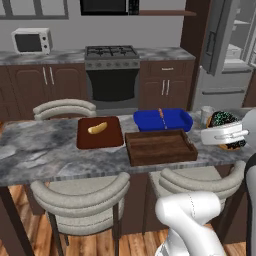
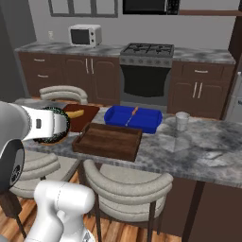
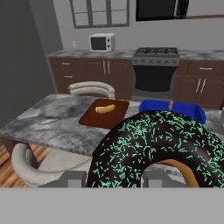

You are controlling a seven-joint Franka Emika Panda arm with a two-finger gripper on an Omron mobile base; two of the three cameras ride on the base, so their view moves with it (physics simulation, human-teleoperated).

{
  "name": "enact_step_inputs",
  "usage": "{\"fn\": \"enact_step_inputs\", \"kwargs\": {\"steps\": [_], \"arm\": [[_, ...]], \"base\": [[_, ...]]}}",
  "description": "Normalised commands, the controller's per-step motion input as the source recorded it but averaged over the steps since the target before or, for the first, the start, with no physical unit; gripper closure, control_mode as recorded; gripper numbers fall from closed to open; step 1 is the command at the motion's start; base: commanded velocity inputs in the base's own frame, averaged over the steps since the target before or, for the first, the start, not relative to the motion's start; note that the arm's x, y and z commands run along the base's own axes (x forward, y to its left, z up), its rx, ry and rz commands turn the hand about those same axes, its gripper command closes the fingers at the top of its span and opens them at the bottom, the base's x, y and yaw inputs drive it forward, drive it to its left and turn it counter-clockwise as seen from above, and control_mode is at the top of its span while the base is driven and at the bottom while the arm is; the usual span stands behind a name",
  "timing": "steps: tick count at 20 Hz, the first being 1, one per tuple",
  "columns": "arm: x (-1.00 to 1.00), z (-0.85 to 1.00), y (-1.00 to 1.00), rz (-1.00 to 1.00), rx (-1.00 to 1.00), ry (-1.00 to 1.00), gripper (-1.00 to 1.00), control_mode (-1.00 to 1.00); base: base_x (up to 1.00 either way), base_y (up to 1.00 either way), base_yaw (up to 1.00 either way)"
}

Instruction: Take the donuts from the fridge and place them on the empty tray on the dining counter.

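Chocolate-frosted donut (image 3: pixel 157 148) with light sprinkles sits clamped in the gripper (image 1: pixel 225 134), held in the air over the table (image 1: pixel 40 150) edge. Dark wooden tray (image 1: pixel 160 146) lies on the table just beside the gripper, nothing in it. Blue dish (image 1: pixel 162 120) is beyond the tray; reddish board (image 1: pixel 100 132) with a bread roll (image 1: pixel 97 128) is further off. Fridge (image 1: pixel 222 50) stands behind the gripper, one door open.
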Motion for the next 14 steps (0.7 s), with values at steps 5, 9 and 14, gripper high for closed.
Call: {"fn": "enact_step_inputs", "kwargs": {"steps": [5,9,14], "arm": [[0.0,0.0,0.0,0.0,0.0,0.0,1.0,1.0],[0.0,0.0,0.0,0.0,0.0,0.0,1.0,1.0],[0.0,0.0,0.0,0.0,0.0,0.0,1.0,1.0]], "base": [[0.97,0.41,-0.17],[1.0,0.24,-0.01],[1.0,0.4,-0.15]]}}
